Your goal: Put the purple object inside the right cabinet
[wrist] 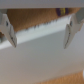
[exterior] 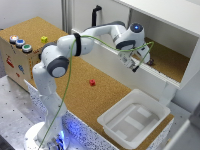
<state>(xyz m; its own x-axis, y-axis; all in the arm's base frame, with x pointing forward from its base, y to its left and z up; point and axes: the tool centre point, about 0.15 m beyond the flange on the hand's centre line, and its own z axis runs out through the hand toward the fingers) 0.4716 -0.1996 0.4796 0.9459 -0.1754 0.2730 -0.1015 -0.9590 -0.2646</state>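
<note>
The purple object (exterior: 150,62) is a tiny dark block lying on the cork-brown floor of the right cabinet (exterior: 169,64), near its front edge. My gripper (exterior: 135,66) hangs at the cabinet's front lip, just to the exterior view's left of the block, apart from it. In the wrist view my gripper (wrist: 39,46) is open, its fingers (wrist: 9,32) spread wide with nothing between them. Beyond the fingers, the block (wrist: 62,10) shows as a purplish patch on the cork floor (wrist: 35,18), behind the white front lip (wrist: 42,62).
A small red cube (exterior: 92,82) lies on the cork table. A small yellow cube (exterior: 44,39) sits on the box with coloured buttons (exterior: 20,44). A white plastic tray (exterior: 134,119) stands at the front right. A black-handled white door (exterior: 96,14) stands behind the arm.
</note>
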